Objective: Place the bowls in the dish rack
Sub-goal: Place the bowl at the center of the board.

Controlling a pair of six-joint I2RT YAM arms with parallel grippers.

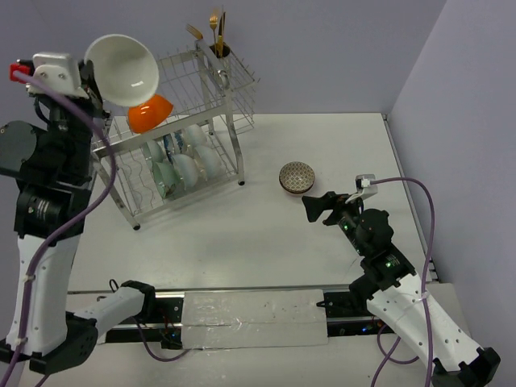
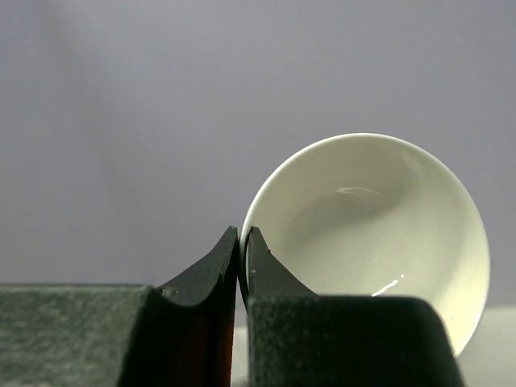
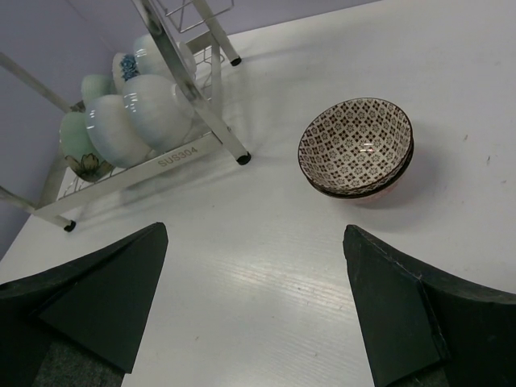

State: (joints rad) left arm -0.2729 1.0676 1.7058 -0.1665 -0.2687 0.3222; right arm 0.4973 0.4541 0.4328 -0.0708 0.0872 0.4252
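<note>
Right fingers (image 3: 255, 234): spread wide, holding nothing, well above the white surface (image 1: 266, 242) and aimed at the patterned bowl.
Patterned bowl (image 3: 356, 147): well apart from the rack on the surface, just beyond the right fingers. It is tilted, with its mouth turned up and toward those fingers. A second rim shows under it, but whether that is another bowl I cannot tell.
Dish rack (image 3: 177, 153): far left of the surface, its long axis running from near-left to far-right.
Lower-tier bowls (image 1: 184, 165): a row standing on edge between the tines, white and pale teal.
Orange bowl (image 1: 150, 113): on the upper tier, partly hidden by the white bowl.
White bowl (image 2: 379, 234): in the air above the rack's left end, tipped on its side, mouth toward the onlooker.
Left fingers (image 2: 242, 235): pressed together on the white bowl's rim.
Gold utensils (image 1: 216, 32): upright at the far corner.
Seen only by the right wrist: lettering on the rack rail.
Seen closest by the left wrist: the rim pinch.
Seen only from the top: the upper tier.
</note>
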